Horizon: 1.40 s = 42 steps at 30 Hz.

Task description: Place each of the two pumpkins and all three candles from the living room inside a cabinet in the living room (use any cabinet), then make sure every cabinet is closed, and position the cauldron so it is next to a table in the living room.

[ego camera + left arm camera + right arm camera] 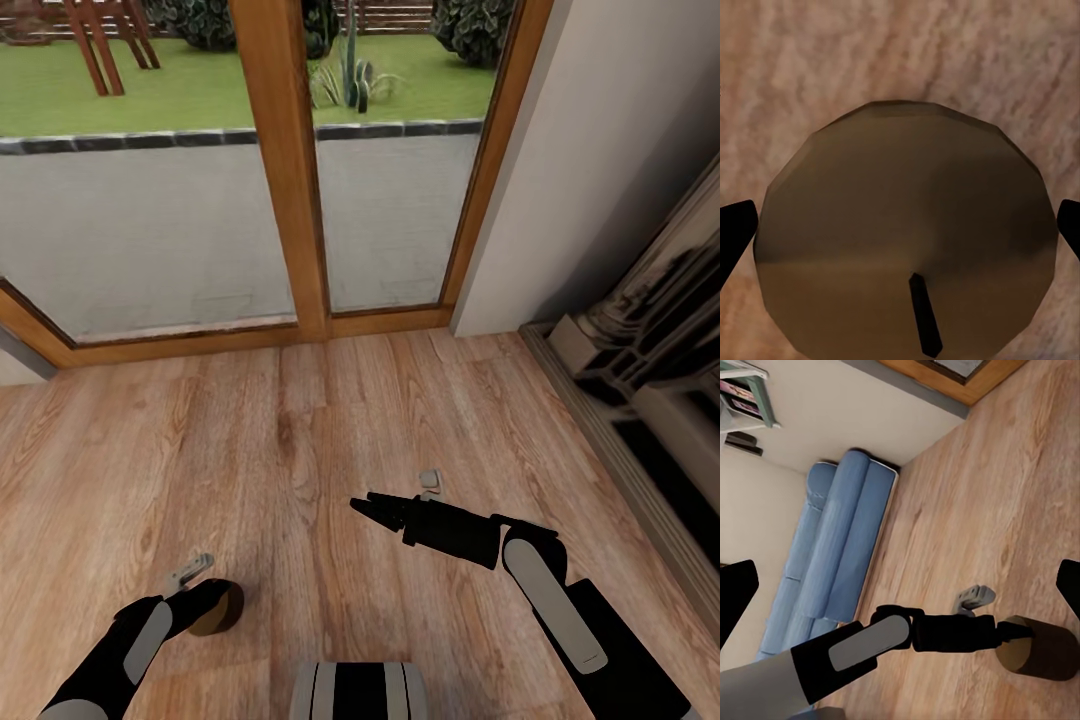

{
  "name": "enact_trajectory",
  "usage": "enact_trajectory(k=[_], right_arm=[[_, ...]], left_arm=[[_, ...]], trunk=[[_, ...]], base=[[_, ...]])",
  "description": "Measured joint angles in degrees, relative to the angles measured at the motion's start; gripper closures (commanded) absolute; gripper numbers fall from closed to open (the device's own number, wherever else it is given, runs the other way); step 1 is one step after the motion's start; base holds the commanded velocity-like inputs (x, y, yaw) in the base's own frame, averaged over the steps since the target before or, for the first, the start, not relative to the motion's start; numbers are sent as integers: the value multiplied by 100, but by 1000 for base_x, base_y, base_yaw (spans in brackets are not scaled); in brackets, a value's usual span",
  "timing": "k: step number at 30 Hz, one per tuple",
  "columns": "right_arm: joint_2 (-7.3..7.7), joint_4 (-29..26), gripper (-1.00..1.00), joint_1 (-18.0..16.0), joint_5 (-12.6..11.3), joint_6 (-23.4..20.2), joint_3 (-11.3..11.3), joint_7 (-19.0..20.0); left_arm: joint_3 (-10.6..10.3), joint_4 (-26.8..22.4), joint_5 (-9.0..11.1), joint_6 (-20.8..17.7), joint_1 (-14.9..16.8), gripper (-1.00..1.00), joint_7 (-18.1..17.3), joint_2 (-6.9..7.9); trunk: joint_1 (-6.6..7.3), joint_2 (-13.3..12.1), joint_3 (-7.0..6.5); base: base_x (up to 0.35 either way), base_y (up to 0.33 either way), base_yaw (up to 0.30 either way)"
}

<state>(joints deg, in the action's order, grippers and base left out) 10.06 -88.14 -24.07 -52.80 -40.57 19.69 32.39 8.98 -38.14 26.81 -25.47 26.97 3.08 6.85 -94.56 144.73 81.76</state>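
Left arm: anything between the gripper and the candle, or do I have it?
Nothing is in the way. The candle sits between the left gripper's fingers, wick toward the camera, above wood floor. The way to a cabinet cannot be judged here.

a light brown wood-plank floor (pixel 300 430) runs up to a tall glass door with an orange-brown wooden frame (pixel 290 170); green lawn (pixel 180 90) lies beyond; a long blue fabric sofa (pixel 840 562) stands against a pale wall (pixel 832 412)
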Motion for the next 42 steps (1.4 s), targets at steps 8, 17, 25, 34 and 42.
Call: enact_trajectory(k=[8,17,25,34,42], right_arm=[[0,0,-100,1,0,-1,0,0],[1,0,-100,2,0,-2,-1,0],[0,0,-100,2,0,-2,-2,0],[2,0,-100,1,1,-4,-2,0],[1,-8,-100,2,-2,-2,1,0]], left_arm=[[1,-9,-6,-1,-3,100,1,0],[-3,-5,-2,14,-4,100,-1,1],[-3,-6,0,13,-5,100,0,0],[1,87,-36,15,-5,100,2,1],[4,91,-81,14,-7,100,5,1]], trunk=[[0,0,0],[0,0,0],[0,0,0],[5,-3,-44],[15,-8,-132]], base=[[0,0,0],[0,0,0],[0,0,0],[0,0,0],[0,0,0]])
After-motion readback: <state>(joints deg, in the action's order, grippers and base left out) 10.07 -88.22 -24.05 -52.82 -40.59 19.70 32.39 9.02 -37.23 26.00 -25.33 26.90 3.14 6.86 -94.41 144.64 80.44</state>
